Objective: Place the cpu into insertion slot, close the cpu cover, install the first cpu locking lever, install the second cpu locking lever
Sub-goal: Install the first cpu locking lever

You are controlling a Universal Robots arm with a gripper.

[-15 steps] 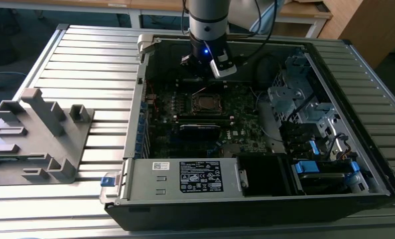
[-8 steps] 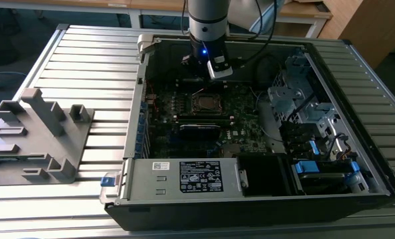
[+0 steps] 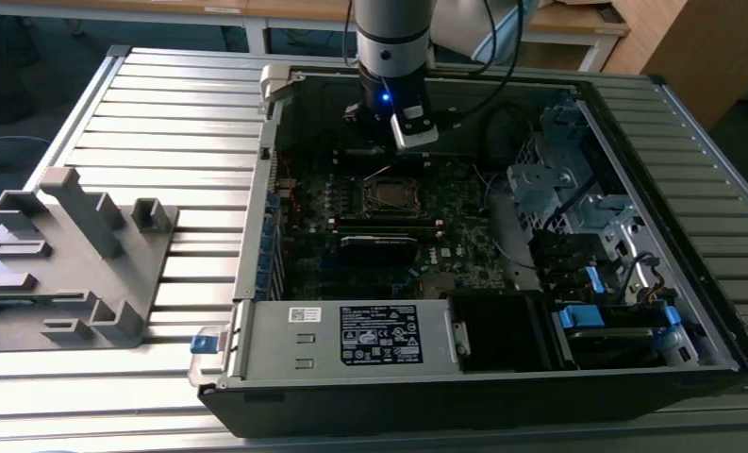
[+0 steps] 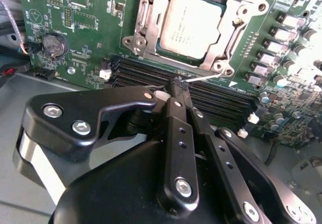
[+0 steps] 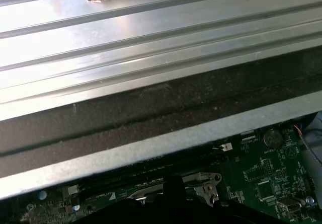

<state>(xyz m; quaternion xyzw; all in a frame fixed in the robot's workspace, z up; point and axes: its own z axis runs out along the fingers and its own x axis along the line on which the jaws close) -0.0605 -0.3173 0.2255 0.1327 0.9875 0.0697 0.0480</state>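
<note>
Silver slatted aluminium table (image 3: 159, 113) carries a black open-sided computer case (image 3: 500, 401). Beside the case, on the exterior view's left, stands a grey moulded plastic fixture (image 3: 78, 255), well apart from the work.

The grey-and-black robot arm (image 3: 392, 38) reaches down into the case over the green circuit board (image 4: 85, 27). A grey metal power supply box (image 3: 348, 335) with a white label lies along the near case wall. A silvery drive cage (image 3: 562, 189) and loose black cables stand on the exterior view's right of the board.

The insertion slot (image 3: 389, 193) sits mid-board, just below the arm's wrist. A long black module (image 3: 376, 247) lies near it.

In the second wrist view the cpu (image 4: 191, 25), a flat square chip with a dull metal top, is seated in the slot. The cpu cover (image 4: 157, 17), a thin silvery frame, lies flat over the chip's edges.

Long narrow black memory slots (image 4: 221, 100) run between the socket and the black gripper (image 4: 179, 84). Its fingers are pressed together, tips at the end of a thin silvery wire lever (image 4: 209, 75). Whether they pinch it cannot be told.

A round silver coin cell (image 4: 54, 44) lies on the board, well clear of the tips.
</note>
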